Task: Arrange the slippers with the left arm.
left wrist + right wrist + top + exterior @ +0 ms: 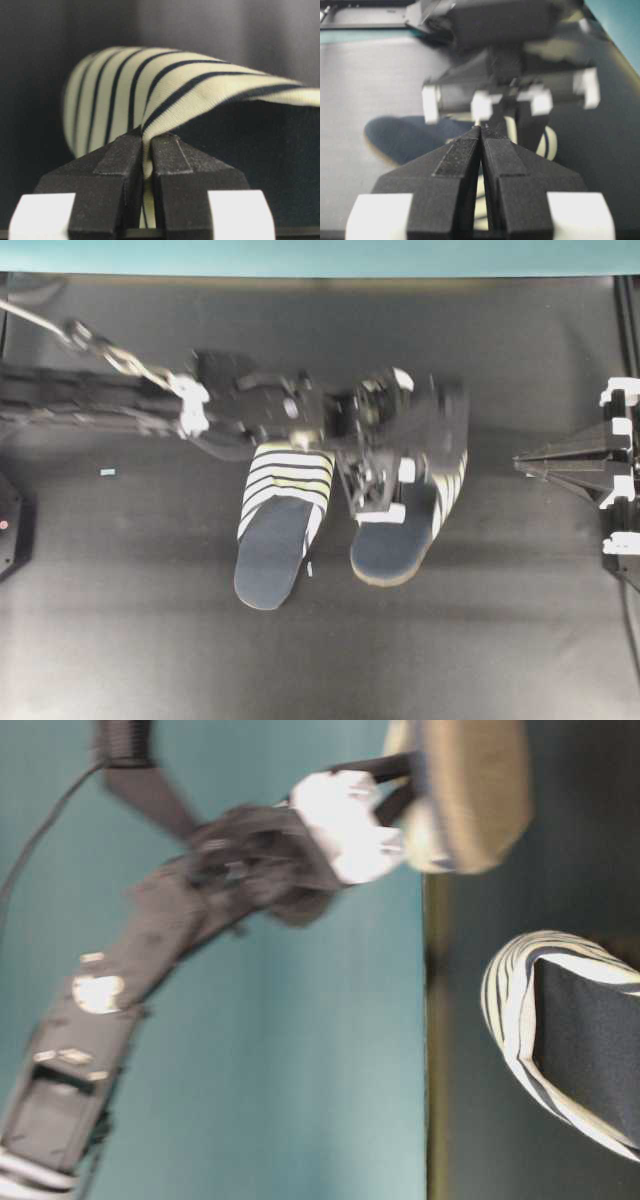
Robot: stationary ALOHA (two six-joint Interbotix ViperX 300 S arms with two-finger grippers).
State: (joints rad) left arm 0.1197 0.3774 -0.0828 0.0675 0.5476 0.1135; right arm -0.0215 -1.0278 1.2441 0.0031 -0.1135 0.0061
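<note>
Two slippers, one on dark counter [120,640] and one held above it, side by side, heels toward overhead view's bottom. We saw left slipper [278,530] lying flat near centre. Right slipper [410,510] just beside it, appeared tilted, blurred. Left hand [146,150] clamped on striped toe cover edge of right slipper, fingers pressed together on fabric. Right hand [481,135] idle at right edge, fingers closed together, holding nothing.
</note>
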